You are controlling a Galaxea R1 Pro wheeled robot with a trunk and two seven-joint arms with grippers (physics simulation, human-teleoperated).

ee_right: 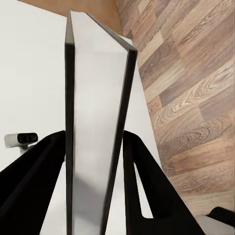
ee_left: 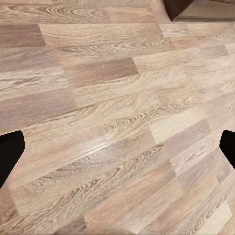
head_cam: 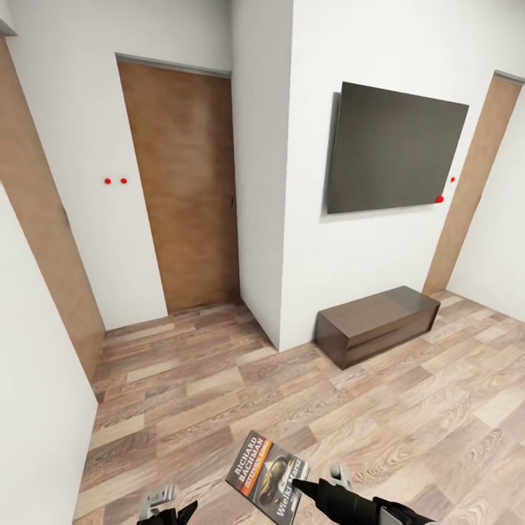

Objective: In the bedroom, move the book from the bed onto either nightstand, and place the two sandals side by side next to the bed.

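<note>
The right gripper (ee_right: 95, 161) gripped the book (head_cam: 267, 475) above the wood floor (head_cam: 219, 379), well short of the low cabinet (head_cam: 378, 322) under the wall screen (head_cam: 394, 149); placing it and both sandals remained. The right wrist view showed the fingers (ee_right: 34, 181) pinching its two covers; the left gripper (ee_left: 117, 152) was spread, empty.

The right gripper (ee_right: 95, 161) clamps the book (ee_right: 95, 112) edge-on, one black finger (ee_right: 34, 181) on each cover, pale pages running toward twelve o'clock. Wood-plank floor (ee_right: 196, 88) lies from one to five o'clock; a white wall (ee_right: 29, 73) spans nine to eleven.
</note>
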